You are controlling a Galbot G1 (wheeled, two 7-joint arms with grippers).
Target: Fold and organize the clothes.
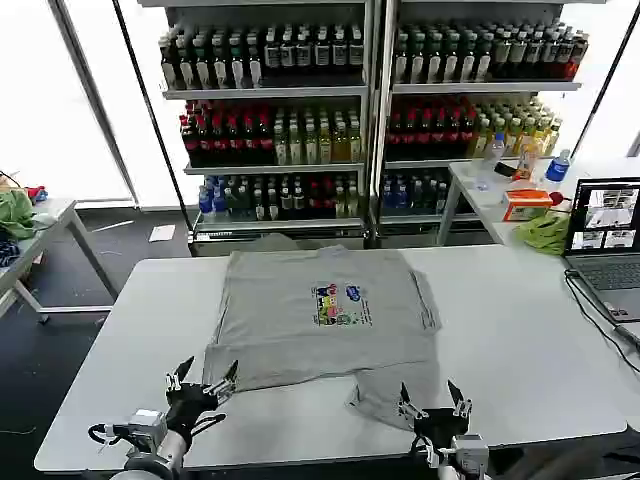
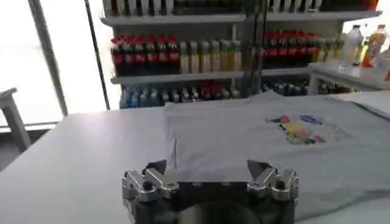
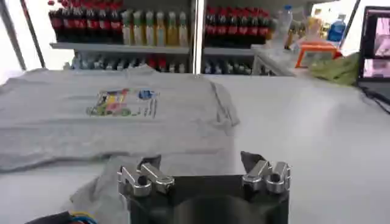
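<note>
Grey T-shirt [image 1: 320,320] spread print-up across middle of white table [image 1: 520,350], collar toward far edge, one bottom corner crumpled at near right. Left gripper [image 1: 202,384] poised at near left, fingers wide apart, just beside shirt's near-left hem, grasping nothing. Right gripper [image 1: 430,405] at near right, fingers likewise spread wide, hovering over crumpled corner, empty. Laptop [image 1: 605,240] on table's far right.

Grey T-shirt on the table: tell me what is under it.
The grey T-shirt lies spread, print up, directly on the white table, which shows at its left, right and near sides. Whether anything is hidden beneath the cloth cannot be seen.
</note>
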